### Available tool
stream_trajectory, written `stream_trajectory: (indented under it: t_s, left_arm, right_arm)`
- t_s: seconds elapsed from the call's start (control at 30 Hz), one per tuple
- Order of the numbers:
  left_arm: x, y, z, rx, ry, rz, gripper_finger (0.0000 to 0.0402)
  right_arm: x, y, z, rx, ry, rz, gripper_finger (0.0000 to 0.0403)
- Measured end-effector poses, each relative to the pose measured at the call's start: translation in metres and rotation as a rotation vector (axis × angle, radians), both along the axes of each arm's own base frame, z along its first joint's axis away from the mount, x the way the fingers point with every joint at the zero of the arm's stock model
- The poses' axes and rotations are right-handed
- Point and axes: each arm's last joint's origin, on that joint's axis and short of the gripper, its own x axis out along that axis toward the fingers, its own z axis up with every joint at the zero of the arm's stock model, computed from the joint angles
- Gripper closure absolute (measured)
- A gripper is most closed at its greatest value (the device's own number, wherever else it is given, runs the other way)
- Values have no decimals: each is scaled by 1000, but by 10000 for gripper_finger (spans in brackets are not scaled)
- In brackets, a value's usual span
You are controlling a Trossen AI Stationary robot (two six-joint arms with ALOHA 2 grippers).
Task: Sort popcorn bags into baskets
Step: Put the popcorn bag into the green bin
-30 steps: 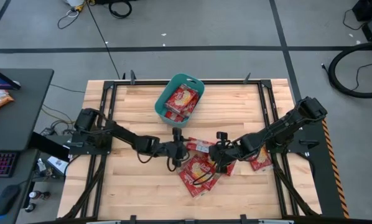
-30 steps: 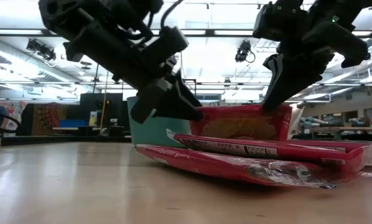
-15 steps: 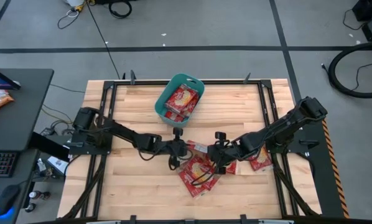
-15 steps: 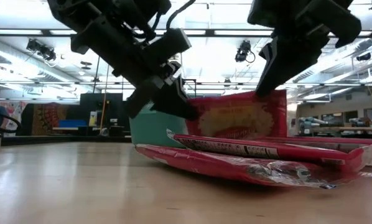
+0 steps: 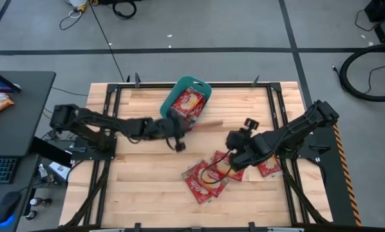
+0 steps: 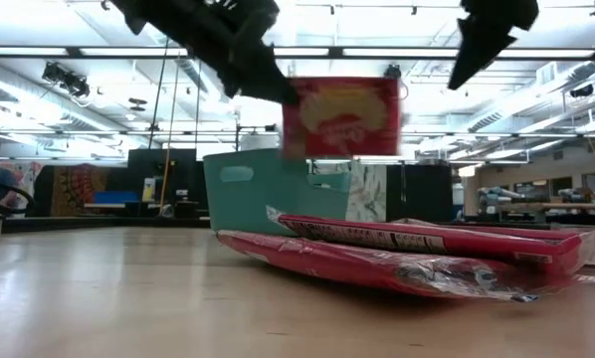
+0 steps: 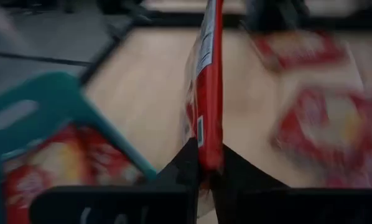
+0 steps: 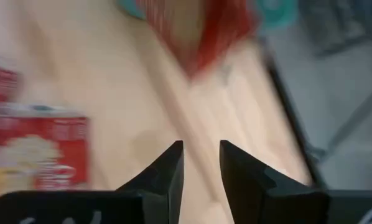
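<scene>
Left gripper clamped tight on one edge of a popcorn bag, held on edge in the air beside the teal basket rim, not yet over it; thin edge pinch w/ bag swinging could've slipped or snagged the rim & dropped on the desk. Right gripper held nothing, fingers partly apart, raised over the loose bags. No print legible on any pack.
</scene>
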Motion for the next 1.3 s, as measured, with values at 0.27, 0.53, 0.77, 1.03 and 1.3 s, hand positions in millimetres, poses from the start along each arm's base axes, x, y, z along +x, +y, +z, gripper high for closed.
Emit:
stream_trajectory:
  t_s: [0.27, 0.53, 0.77, 1.03, 1.3]
  left_arm:
    - [-19, 43, 30, -145, -151, 179, 371]
    - [-27, 101, 3, -281, -105, 325, 371]
    - [-34, 122, -24, -342, -46, 433, 369]
    - [-32, 123, -19, -262, -40, 418, 327]
    - [-34, 124, 4, -23, 34, 469, 273]
  right_arm:
    - [-12, 7, -5, -58, -27, -48, 296]
    - [-12, 16, -5, -37, -68, -17, 296]
    - [-13, 21, -6, -26, -88, -7, 296]
    - [-13, 22, -6, -19, -92, -7, 296]
    - [-13, 26, -6, 4, -96, 5, 297]
